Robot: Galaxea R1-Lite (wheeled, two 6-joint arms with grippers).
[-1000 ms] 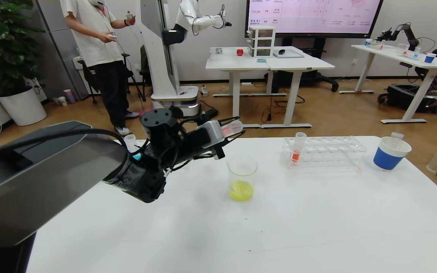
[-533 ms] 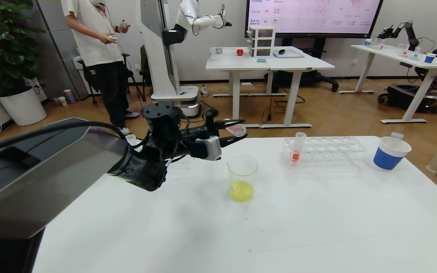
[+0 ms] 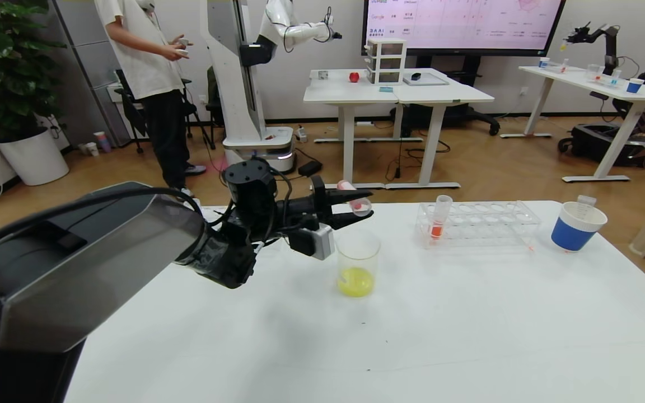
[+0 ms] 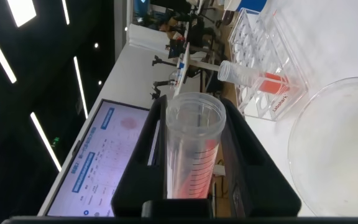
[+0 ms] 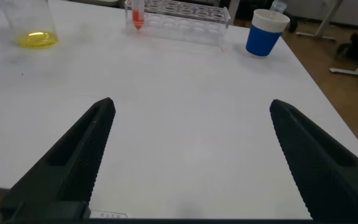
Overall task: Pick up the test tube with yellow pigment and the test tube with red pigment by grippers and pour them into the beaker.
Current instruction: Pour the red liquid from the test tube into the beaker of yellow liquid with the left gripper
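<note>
A wide lab room with wooden floor, white desks and a wall screen lies behind the white tabletop (image 3: 468, 336), which carries everything. The left arm reaches in from the tabletop's left edge toward the middle, and its end effector (image 3: 350, 208) is closed on the red tube (image 3: 354, 202), which lies close to level with its mouth just above and behind the beaker (image 3: 357, 263); a little red liquid shows along the tube in the left wrist view. The beaker stands near the tabletop's centre with yellow liquid already in its bottom, so the yellow pour looks done and the red pour is the step in hand. To do it well, the tube's mouth should be brought squarely over the beaker's opening before the wrist rolls further, then tipped slowly so the liquid runs down inside the glass, not past the rim. The grip should stay firm, since the slim plastic could slip as it turns. The rack (image 3: 476, 224), near the far edge, holds another red tube (image 3: 440, 218) upright, and a blue cup (image 3: 577, 226) stands near the far right corner. The right end effector (image 5: 191, 155) hangs wide open and empty over the near edge.
</note>
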